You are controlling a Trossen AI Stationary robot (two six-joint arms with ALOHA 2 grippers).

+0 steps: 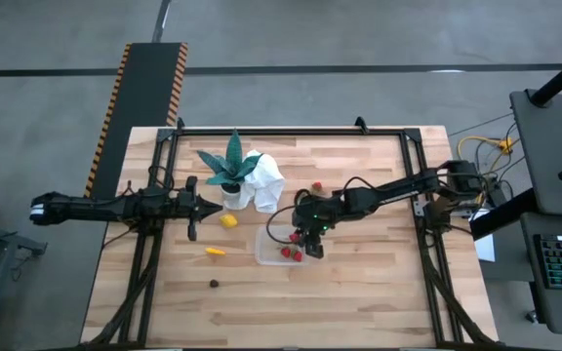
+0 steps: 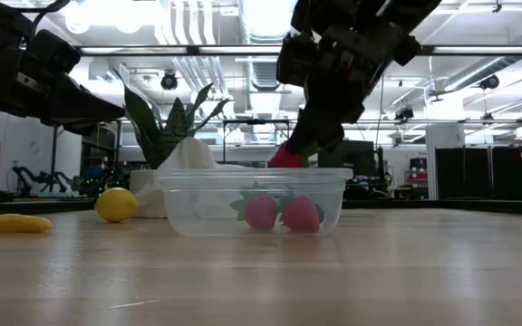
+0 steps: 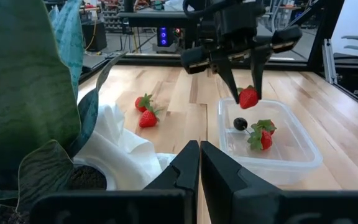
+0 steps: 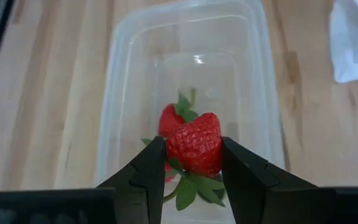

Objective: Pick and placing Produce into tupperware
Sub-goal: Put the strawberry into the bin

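My right gripper point(image 1: 310, 244) hangs over the clear rectangular tupperware point(image 1: 273, 250) and is shut on a red strawberry point(image 4: 194, 143). Inside the tupperware lie two strawberries point(image 2: 261, 211) point(image 2: 300, 214) and a tiny dark round piece point(image 3: 240, 123). On the table rest a yellow lemon point(image 1: 228, 220), a yellow-orange elongated piece point(image 1: 216, 252), another dark round piece point(image 1: 214, 284) and two strawberries point(image 3: 145, 102) point(image 3: 148, 118) beyond the tupperware. My left gripper point(image 1: 215, 206) is shut and holds nothing, hovering beside the potted plant. My right gripper pinches the strawberry by its two sides point(image 4: 211, 148) between its fingers point(image 3: 229, 78), which come from above and point down. The strawberry sits at the fingers' free ends, leafy end up. It is lifted clear above the tupperware's open top point(image 2: 288, 156).
A green spiky potted plant point(image 1: 230, 166) and a crumpled white cloth point(image 1: 265, 181) stand at the far middle of the table, next to the left gripper. A black frame point(image 1: 291, 130) runs along the table's far edge and sides. Bare wood lies toward the near edge point(image 1: 340, 302).
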